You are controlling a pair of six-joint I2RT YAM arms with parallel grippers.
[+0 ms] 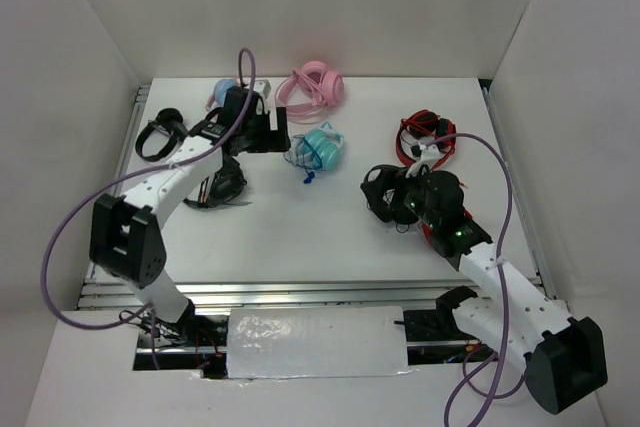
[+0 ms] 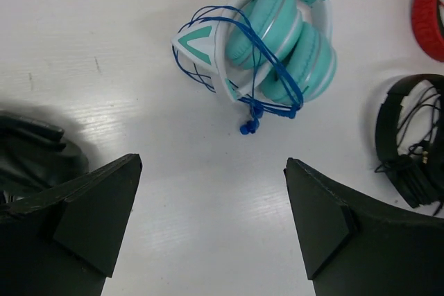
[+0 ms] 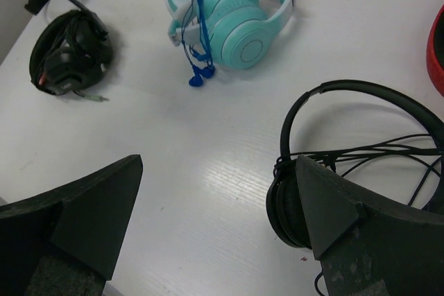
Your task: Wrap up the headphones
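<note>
You've got bare table point(image 1: 300, 237) on the near side of the headphones point(image 1: 322, 147); pink pair point(image 1: 315, 87) crowds behind, black pair point(image 3: 284, 206) off right.

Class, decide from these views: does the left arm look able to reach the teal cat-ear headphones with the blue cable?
Probably yes. The left gripper is open, facing the teal cat-ear headphones close ahead, with only bare white table between them.

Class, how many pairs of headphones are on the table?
7: teal headphones mid-table; pink pair behind them; pink-and-blue pair back left; black pair far left; second black under left arm; red pair right; third black near it. Arms may hide more.
</note>
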